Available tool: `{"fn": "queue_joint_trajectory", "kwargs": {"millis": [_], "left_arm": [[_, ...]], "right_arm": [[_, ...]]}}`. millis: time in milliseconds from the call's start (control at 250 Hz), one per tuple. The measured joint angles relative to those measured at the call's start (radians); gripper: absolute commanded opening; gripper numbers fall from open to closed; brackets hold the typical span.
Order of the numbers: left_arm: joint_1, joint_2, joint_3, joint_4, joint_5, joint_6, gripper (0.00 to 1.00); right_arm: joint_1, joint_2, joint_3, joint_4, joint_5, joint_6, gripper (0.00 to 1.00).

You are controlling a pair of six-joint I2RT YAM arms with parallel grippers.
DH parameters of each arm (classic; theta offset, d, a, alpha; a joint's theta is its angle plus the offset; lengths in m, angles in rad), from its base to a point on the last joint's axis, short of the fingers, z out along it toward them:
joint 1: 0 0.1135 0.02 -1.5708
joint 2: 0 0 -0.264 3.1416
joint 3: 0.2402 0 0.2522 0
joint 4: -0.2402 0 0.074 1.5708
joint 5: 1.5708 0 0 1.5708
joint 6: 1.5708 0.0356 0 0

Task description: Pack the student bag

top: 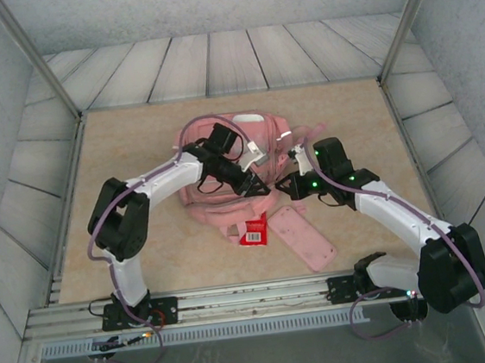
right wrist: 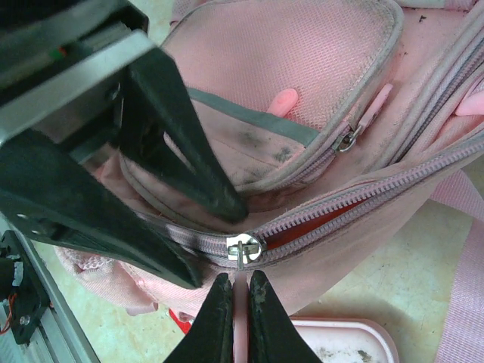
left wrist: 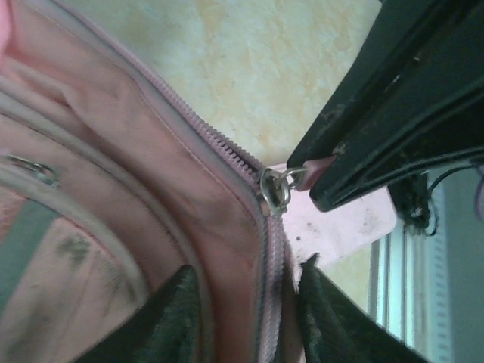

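Pinching zip pull (right wrist: 240, 302), seemingly — right jaws

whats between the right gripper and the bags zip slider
The pink pull tab, pinched by the right gripper, links to the student bag's zip slider; left wrist view shows it.

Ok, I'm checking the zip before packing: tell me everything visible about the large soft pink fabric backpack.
The pink fabric backpack lies on the beige table, smudged front pockets up, zip partly open, red showing inside. The right gripper pinches its pink pull tab; the left gripper straddles the zip seam.
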Motion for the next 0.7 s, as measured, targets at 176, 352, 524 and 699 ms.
{"fn": "queue_joint_trajectory", "kwargs": {"millis": [176, 352, 524, 699], "left_arm": [[-0.01, 0.001, 0.005, -0.018, 0.008, 0.002, 0.07], [-0.01, -0.052, -0.004, -0.046, -0.077, -0.005, 0.0], [0.021, -0.2, -0.065, -0.106, -0.204, -0.023, 0.0], [0.103, -0.373, -0.116, -0.196, -0.306, -0.035, 0.0]], "right_arm": [[0.004, -0.01, 0.0, -0.001, 0.03, 0.009, 0.0], [0.003, -0.011, 0.0, 0.0, 0.083, 0.018, 0.0], [-0.039, -0.011, 0.0, 0.02, 0.103, 0.021, 0.0], [-0.108, -0.011, -0.001, 0.042, 0.104, 0.031, 0.0]]}}
